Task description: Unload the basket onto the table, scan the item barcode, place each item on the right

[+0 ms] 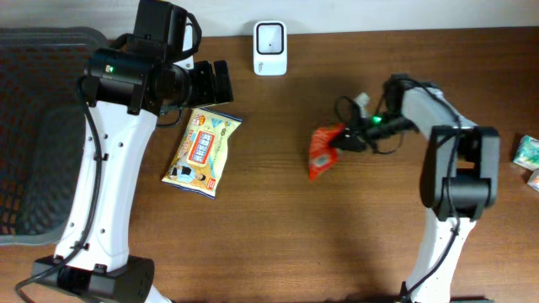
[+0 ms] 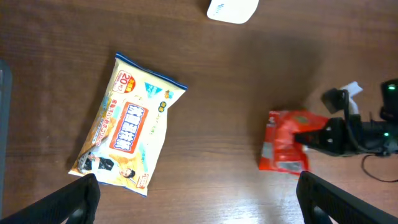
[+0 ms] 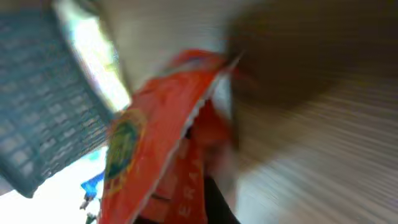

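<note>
Dark wooden worktop (image 1: 278,236) carries the red packet (image 1: 322,151) right of centre; in the overhead view its long axis leans from upper right down to lower left. The right tool (image 1: 345,140) is clenched on the packet's upper right end, the end nearest its own arm. The right wrist view is blurred, with the packet tilted close to the lens. Well apart to the left lies a yellow wipes pack (image 1: 202,150), and the left tool (image 1: 217,82) hangs by its upper end, spread wide and grasping nothing. A white scanner (image 1: 270,49) sits at the top edge and a dark basket (image 1: 34,126) on the far left
</note>
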`<action>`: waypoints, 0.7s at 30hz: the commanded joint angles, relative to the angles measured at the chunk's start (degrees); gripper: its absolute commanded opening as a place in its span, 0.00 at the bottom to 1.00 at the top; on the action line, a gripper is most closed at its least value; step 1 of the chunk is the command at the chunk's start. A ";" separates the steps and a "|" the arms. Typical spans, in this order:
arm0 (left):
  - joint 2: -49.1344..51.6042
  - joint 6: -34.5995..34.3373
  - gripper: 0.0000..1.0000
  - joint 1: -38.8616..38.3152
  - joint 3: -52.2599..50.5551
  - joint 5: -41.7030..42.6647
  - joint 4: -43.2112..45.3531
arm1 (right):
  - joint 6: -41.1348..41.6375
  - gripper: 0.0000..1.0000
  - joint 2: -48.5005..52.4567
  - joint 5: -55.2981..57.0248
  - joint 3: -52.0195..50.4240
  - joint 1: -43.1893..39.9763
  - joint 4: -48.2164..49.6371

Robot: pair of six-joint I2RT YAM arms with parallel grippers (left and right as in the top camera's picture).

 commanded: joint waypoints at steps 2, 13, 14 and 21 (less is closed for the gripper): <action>0.04 0.68 0.99 0.02 0.09 -0.22 0.09 | 1.75 0.26 -1.73 21.77 1.42 -5.97 -6.88; 0.04 0.68 0.99 0.04 0.09 -0.24 0.09 | -1.92 0.04 -6.78 31.23 15.21 3.93 -20.44; 0.04 0.68 0.99 0.02 0.09 -0.22 0.09 | -1.09 0.04 -6.78 33.18 15.21 6.29 -19.17; 0.04 0.68 0.99 0.02 0.09 -0.22 0.09 | 14.16 0.04 -5.92 48.11 7.54 15.54 -7.56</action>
